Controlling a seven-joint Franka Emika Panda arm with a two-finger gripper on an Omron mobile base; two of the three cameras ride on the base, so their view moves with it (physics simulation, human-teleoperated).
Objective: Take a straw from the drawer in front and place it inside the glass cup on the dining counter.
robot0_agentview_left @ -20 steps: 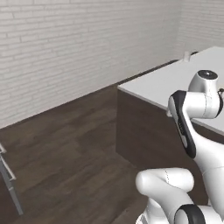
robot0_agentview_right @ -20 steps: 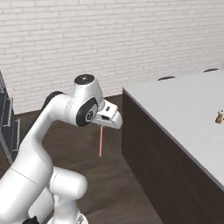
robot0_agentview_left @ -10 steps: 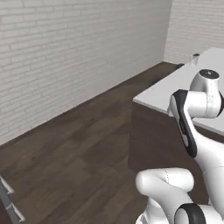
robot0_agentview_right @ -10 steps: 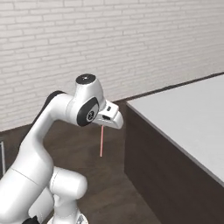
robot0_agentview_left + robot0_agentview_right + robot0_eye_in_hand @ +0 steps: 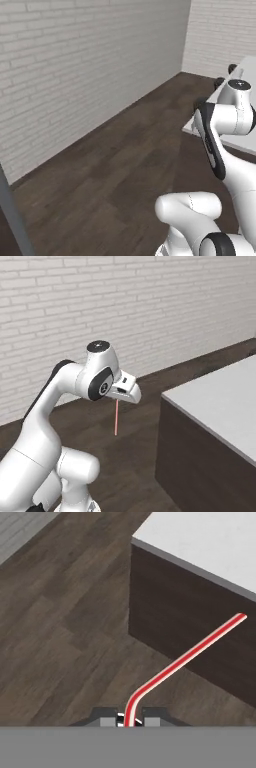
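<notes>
Nearest to us, our hand (image 5: 116, 400) is closed tight on the straw (image 5: 116, 418), pinching it at its upper end. The straw is a thin red stick with a pale stripe along it; in the right base view it hangs straight down from the hand over the floor, and in the hand view (image 5: 186, 658) it rises from between the fingertips, bends once near them, then runs straight. Below it lies the floor (image 5: 135, 456), dark brown planks with a visible wood grain. Beyond the straw stands the table (image 5: 227, 401), a boxy island with a smooth, plain white top and a flat dark brown base; its near corner is square and sharp, and the straw hangs clear of it, off that corner and over the floor. Farthest back, a white-painted brick wall (image 5: 150, 311) runs across the room.
</notes>
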